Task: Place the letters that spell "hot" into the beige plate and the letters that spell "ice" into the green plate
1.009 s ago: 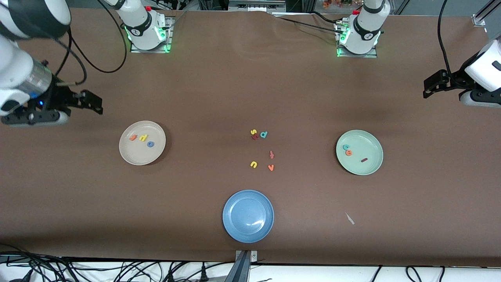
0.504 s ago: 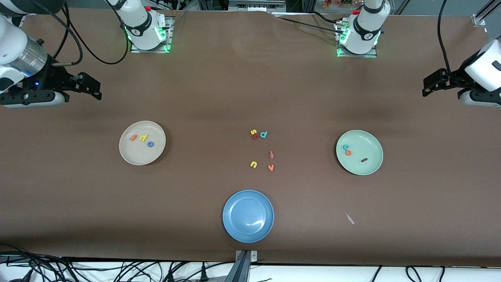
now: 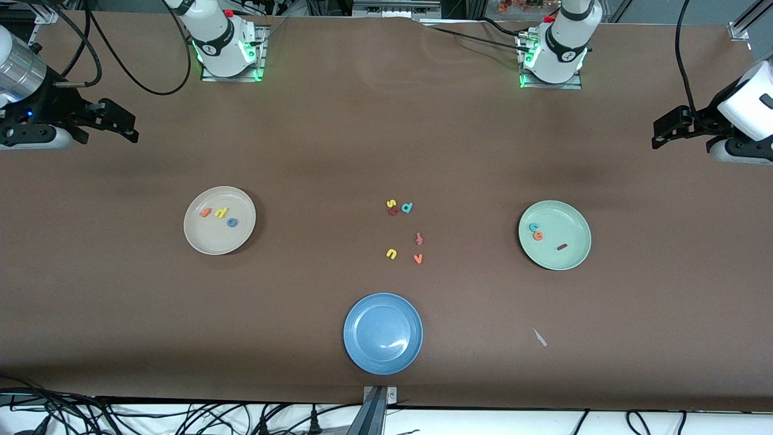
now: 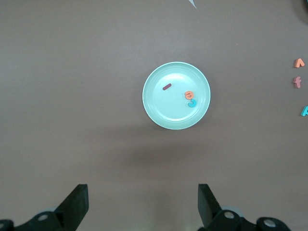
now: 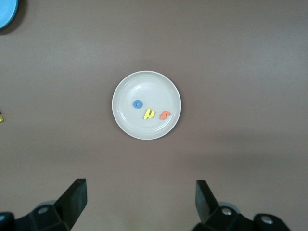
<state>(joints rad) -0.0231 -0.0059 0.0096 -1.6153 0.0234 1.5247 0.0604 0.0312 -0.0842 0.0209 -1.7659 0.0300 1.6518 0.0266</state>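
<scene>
Foam letters as the only readable signs: h, o, t on the beige plate [image 3: 199, 238]; c, e, i on the green plate [image 3: 570, 257].

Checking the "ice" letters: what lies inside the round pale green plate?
In the round pale green plate: a teal c, an orange e and a dark red bar i. Nothing covers them.

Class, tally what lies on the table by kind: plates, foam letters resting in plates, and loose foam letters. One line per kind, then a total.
Plates: 3, namely beige plate, green plate, blue plate
Foam letters in plates: 6, starting with blue o
Loose foam letters: 6, starting with teal d
Total: 15
</scene>
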